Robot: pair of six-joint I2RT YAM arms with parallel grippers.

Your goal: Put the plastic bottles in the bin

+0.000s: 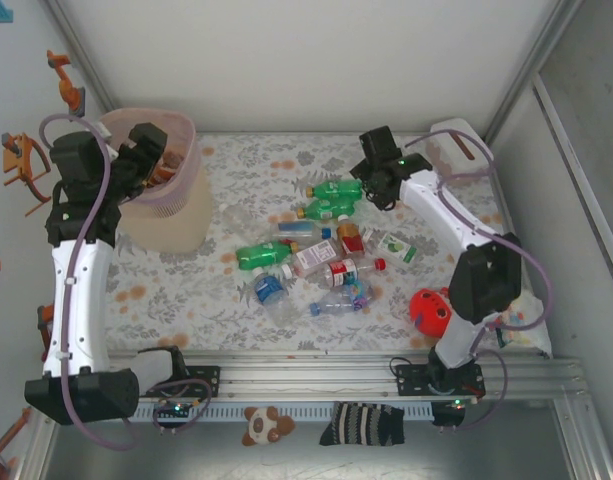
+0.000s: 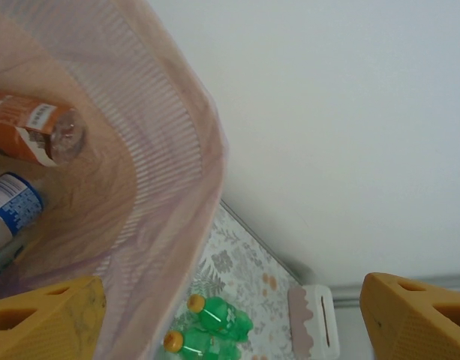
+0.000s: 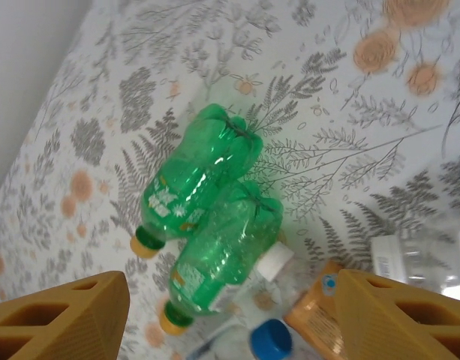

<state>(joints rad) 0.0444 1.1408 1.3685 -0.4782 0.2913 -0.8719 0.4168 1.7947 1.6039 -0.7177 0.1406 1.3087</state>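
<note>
Bottles clustered centrally, left pincer above bin

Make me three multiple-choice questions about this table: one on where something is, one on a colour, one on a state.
1. Where on the table does the bin stand?
A. far left corner
B. near right corner
C. centre

2. What colour are the caps of the two green bottles below the right pincer?
A. blue
B. yellow
C. white

3. How is the left pincer?
A. shut on a bottle
B. shut on the bin's rim
C. open, empty, above the bin

Answers: A, the top view shows it at the far left. B, the right wrist view shows both caps yellow. C, its jaws stand wide apart, holding nothing.
</note>
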